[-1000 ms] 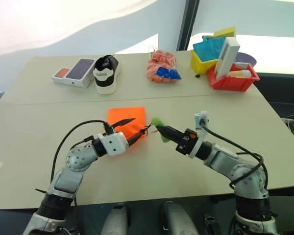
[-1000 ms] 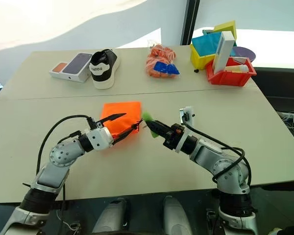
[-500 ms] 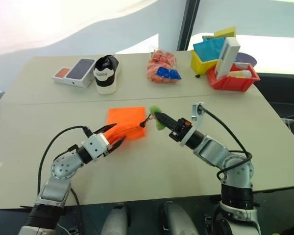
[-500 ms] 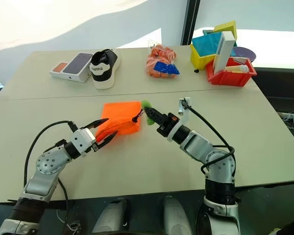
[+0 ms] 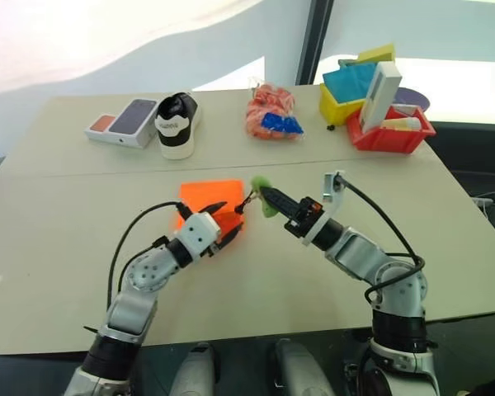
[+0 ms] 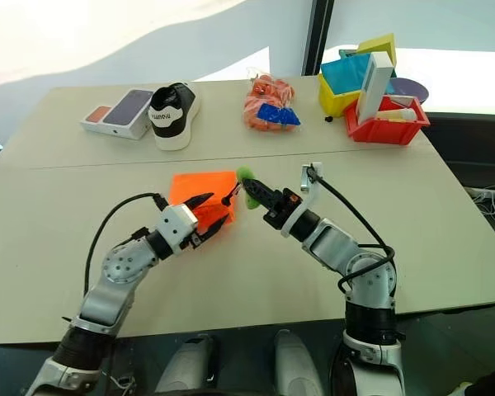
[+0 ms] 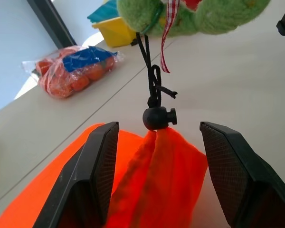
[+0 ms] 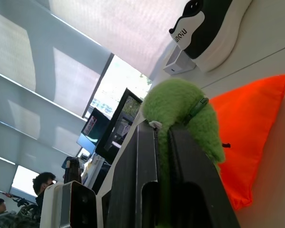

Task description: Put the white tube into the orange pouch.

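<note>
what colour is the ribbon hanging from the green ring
Red and white checked; the ribbon shows best in the left wrist view, dangling under the green ring.

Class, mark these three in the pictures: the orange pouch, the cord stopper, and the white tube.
orange pouch (image 5: 208,194): left eye view, on its flat far part.
cord stopper (image 7: 157,118): left wrist view, middle of the black ball at the pouch's gathered mouth.
white tube (image 5: 403,124): left eye view, its body, lying in the red bin.

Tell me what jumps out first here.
The orange pouch at the table's middle, with both grippers on it: the right gripper is shut on the green ring at its cord's end, and the left gripper stands open around its gathered mouth. At the far edge, the red bin.
</note>
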You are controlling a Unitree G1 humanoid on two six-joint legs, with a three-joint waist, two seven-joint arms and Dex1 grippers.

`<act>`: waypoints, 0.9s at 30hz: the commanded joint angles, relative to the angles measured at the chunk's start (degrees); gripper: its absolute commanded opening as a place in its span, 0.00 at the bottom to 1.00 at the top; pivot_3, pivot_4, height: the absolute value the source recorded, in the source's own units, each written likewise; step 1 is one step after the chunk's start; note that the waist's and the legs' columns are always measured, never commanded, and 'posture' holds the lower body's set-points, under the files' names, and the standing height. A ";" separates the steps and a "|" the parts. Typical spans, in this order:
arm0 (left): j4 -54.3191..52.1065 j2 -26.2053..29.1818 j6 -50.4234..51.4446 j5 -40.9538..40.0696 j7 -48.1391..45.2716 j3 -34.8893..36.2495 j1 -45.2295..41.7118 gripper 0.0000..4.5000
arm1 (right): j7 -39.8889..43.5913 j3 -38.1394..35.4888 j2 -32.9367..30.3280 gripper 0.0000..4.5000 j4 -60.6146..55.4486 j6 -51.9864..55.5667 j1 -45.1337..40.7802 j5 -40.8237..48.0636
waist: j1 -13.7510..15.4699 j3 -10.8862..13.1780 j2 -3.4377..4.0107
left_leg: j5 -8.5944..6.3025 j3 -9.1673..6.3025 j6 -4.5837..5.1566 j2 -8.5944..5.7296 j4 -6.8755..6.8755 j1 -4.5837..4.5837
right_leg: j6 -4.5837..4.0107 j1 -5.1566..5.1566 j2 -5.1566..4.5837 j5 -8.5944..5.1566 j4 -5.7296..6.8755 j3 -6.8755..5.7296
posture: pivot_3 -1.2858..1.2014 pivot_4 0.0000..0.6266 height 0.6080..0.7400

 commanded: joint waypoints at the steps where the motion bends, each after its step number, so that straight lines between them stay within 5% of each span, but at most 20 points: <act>1: -3.53 -1.66 4.85 2.23 3.38 -0.46 -1.66 0.64 | 0.31 -0.10 -0.30 0.00 -3.05 -0.79 -0.71 1.95 | 0.01 0.00 0.00 | 0.00 -0.01 0.00 0.00 0.00 0.00 | 0.00 0.00 0.01 0.00 0.00 0.00 | 0.52 0.24 1.00; 20: -2.56 -3.59 7.97 3.10 4.59 -2.45 -4.61 0.64 | 0.26 0.58 -1.62 0.00 -2.77 -0.69 -0.95 2.89 | 0.10 0.00 0.00 | 0.00 0.00 0.00 0.00 -0.02 -0.04 | -0.01 -0.01 0.00 -0.01 -0.09 0.00 | 0.52 0.24 1.00; 25: -2.45 -3.59 8.13 2.89 4.29 -2.40 -4.64 0.10 | 0.31 0.67 -1.63 0.00 -2.84 -0.92 -0.77 2.85 | 0.09 0.00 0.00 | 0.00 0.00 0.00 0.00 -0.02 -0.04 | -0.01 -0.01 0.00 -0.01 -0.10 0.00 | 0.52 0.24 1.00; 27: -2.53 -3.62 8.37 2.96 4.38 -2.36 -4.60 0.04 | 0.31 0.65 -1.66 0.00 -2.96 -0.97 -0.68 2.92 | 0.09 0.00 0.00 | 0.00 0.00 0.00 0.00 -0.02 -0.04 | -0.01 -0.01 0.00 -0.01 -0.10 0.00 | 0.52 0.24 1.00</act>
